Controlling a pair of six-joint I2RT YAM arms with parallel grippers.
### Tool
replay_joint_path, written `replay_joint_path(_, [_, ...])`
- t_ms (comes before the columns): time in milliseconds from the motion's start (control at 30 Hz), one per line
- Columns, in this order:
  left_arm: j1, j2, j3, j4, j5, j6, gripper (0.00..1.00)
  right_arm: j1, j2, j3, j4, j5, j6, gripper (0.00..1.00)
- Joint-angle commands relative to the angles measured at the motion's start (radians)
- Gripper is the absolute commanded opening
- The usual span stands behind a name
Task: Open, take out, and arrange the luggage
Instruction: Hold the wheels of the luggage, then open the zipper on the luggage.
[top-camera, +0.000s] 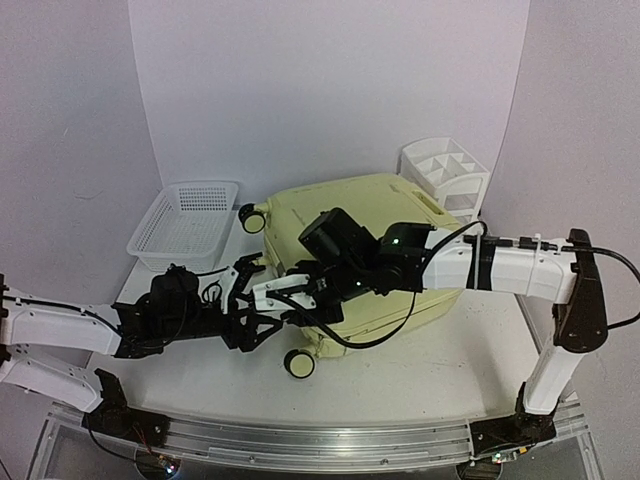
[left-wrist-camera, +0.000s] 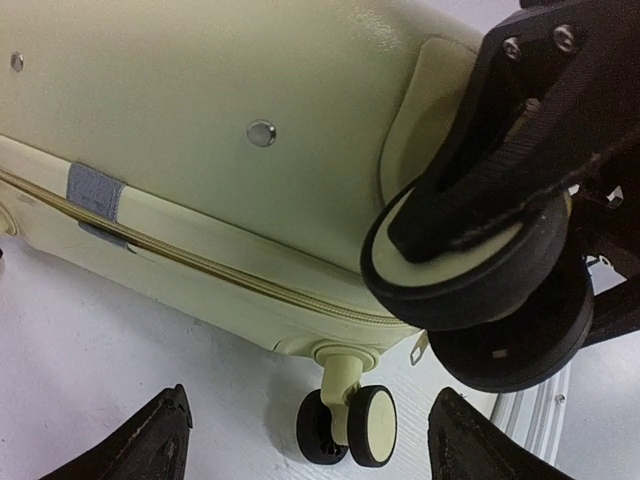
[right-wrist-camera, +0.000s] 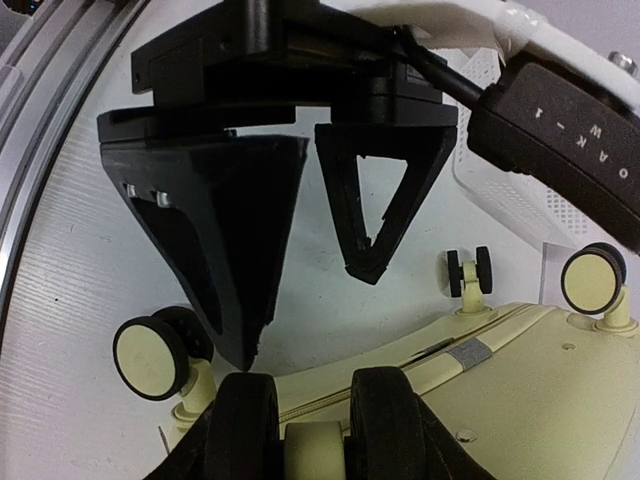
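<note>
Top external: pale yellow-green hard-shell suitcase (top-camera: 300, 215) lies flat, closed, at centre of white table (top-camera: 430, 375). Left wrist: left gripper (left-wrist-camera: 310, 405) stands wide open, holding nothing, facing the suitcase's zipped edge. Right wrist: right gripper (right-wrist-camera: 315, 400) is clamped on 1 cream caster fitting (right-wrist-camera: 315, 450) of the suitcase.

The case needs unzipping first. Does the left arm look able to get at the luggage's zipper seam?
Probably yes: the open left end effector faces the zipper seam on the luggage, with a caster wheel between.
</note>
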Motion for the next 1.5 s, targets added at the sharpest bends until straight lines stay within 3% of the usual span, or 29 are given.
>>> replay_joint_path(0, [-0.003, -0.072, -0.01, 0.091, 0.017, 0.116, 0.82, -0.056, -0.115, 0.174, 0.311, -0.054, 0.217, 0.0])
replay_joint_path(200, [-0.002, -0.067, -0.024, 0.094, 0.126, 0.19, 0.8, -0.076, -0.1, 0.215, 0.311, -0.08, 0.262, 0.0])
replay_joint_path(500, [-0.002, 0.006, -0.049, 0.216, 0.08, 0.285, 0.75, -0.08, -0.071, 0.294, 0.327, -0.036, 0.314, 0.0])
replay_joint_path(733, [-0.002, 0.136, 0.009, 0.284, 0.114, 0.268, 0.7, -0.08, -0.048, 0.323, 0.34, -0.062, 0.314, 0.0])
replay_joint_path(933, [-0.002, 0.216, -0.012, 0.449, 0.085, 0.253, 0.63, -0.079, -0.04, 0.315, 0.397, -0.06, 0.331, 0.0])
replay_joint_path(1133, [-0.022, 0.268, -0.069, 0.641, 0.077, 0.23, 0.5, -0.079, -0.039, 0.306, 0.441, -0.034, 0.338, 0.0])
replay_joint_path(1233, [-0.025, 0.299, -0.122, 0.788, 0.073, 0.242, 0.51, -0.081, -0.034, 0.307, 0.451, -0.029, 0.341, 0.0])
replay_joint_path(1467, [-0.043, 0.375, -0.107, 0.8, 0.043, 0.298, 0.52, -0.085, -0.026, 0.322, 0.466, -0.029, 0.356, 0.0])
